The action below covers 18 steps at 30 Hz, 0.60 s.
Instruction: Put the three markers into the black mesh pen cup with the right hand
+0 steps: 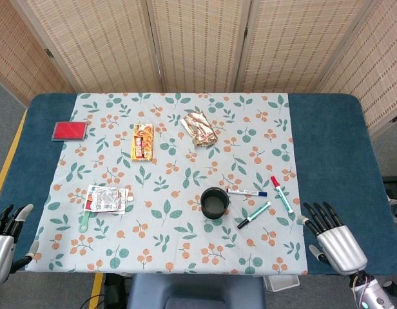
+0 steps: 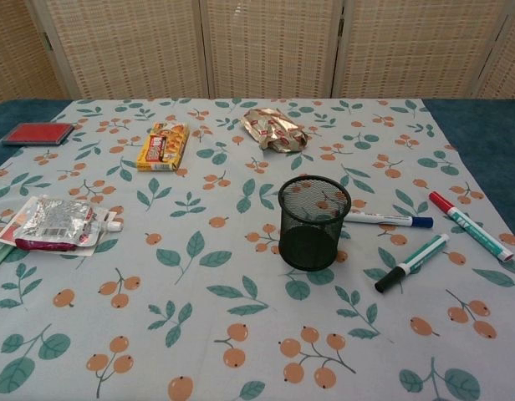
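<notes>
The black mesh pen cup (image 1: 214, 203) (image 2: 313, 221) stands upright on the floral cloth, near the table's middle. Three markers lie to its right: a blue-capped one (image 1: 247, 192) (image 2: 387, 220) pointing away from the cup, a black-capped one (image 1: 254, 215) (image 2: 412, 262) lying diagonally, and a red-capped one (image 1: 281, 194) (image 2: 470, 225) furthest right. My right hand (image 1: 334, 241) hovers open at the table's front right, fingers spread, a short way from the markers. My left hand (image 1: 4, 241) is open at the front left edge. Neither hand shows in the chest view.
A silver pouch (image 1: 106, 198) and a green spoon (image 1: 84, 222) lie front left. A yellow snack box (image 1: 142, 141), a crumpled gold wrapper (image 1: 200, 128) and a red ink pad (image 1: 69, 131) sit further back. The blue table (image 1: 327, 141) borders the cloth.
</notes>
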Tool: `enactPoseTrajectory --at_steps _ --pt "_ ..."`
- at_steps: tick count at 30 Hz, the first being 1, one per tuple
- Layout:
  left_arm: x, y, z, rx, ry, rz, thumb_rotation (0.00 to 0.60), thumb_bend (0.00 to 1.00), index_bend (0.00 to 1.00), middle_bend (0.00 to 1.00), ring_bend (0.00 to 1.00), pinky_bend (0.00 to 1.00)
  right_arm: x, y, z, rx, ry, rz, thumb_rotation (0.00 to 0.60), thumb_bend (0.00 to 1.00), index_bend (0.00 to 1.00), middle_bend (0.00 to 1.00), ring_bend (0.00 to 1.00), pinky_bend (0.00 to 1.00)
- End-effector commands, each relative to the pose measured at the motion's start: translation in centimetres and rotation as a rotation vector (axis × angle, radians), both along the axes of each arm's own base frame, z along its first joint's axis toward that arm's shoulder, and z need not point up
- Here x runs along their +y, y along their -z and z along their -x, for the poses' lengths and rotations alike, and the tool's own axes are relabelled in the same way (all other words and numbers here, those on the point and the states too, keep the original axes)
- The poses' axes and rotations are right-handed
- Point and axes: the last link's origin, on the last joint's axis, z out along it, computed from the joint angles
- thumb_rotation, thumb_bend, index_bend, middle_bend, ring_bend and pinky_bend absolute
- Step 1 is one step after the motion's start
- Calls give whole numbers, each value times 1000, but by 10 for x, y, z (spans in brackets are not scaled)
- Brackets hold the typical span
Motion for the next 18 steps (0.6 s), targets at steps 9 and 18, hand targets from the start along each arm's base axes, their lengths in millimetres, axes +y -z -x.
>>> enactPoseTrajectory --at_steps 9,18 --pt "-2 -1 0 4 -3 -13 600 402 62 163 54 264 -52 30 -25 59 -50 -132 600 283 341 29 0 0" --pt "-3 -3 -1 -6 2 -15 600 402 63 163 54 264 -73 67 -45 128 -81 -168 600 286 348 29 0 0"
